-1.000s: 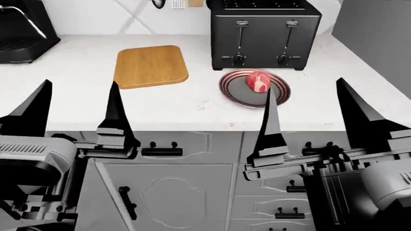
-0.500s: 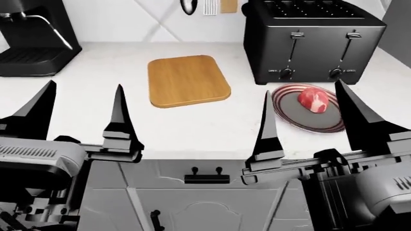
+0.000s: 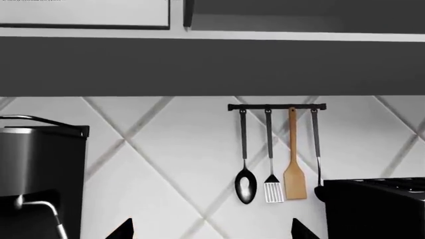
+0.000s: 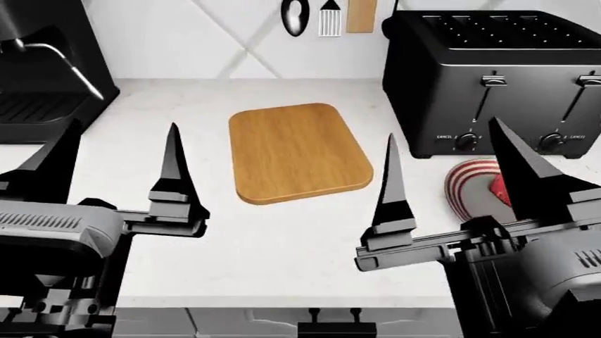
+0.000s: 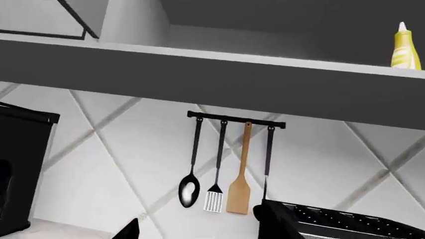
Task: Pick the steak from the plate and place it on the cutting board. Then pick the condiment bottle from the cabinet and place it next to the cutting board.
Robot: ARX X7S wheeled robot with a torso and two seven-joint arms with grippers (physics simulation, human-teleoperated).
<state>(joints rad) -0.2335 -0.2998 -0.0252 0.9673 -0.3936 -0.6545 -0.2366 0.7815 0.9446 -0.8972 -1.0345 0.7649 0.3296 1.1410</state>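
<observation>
The light-brown cutting board (image 4: 298, 151) lies flat at the middle of the white counter. To its right, the striped plate (image 4: 466, 184) shows only in part behind my right gripper (image 4: 441, 131). A sliver of the red steak (image 4: 497, 187) peeks out on it. My left gripper (image 4: 124, 125) hovers in front of the board's left side. Both grippers are open and hold nothing. In the right wrist view the yellow condiment bottle (image 5: 405, 47) stands upright on the open cabinet shelf, high above the right gripper (image 5: 199, 230). The left gripper (image 3: 212, 231) faces the tiled wall.
A black toaster (image 4: 497, 77) stands behind the plate. A black coffee machine (image 4: 38, 70) fills the counter's back left. A rail with a ladle, slotted turner and wooden spatula (image 3: 294, 174) hangs on the wall. The counter's front edge and drawer handles (image 4: 329, 329) lie just below the grippers.
The head view has moved closer and over the counter. The board now sits lower and larger in view, and the plate has slid right, behind the right gripper. Both grippers stay open.
</observation>
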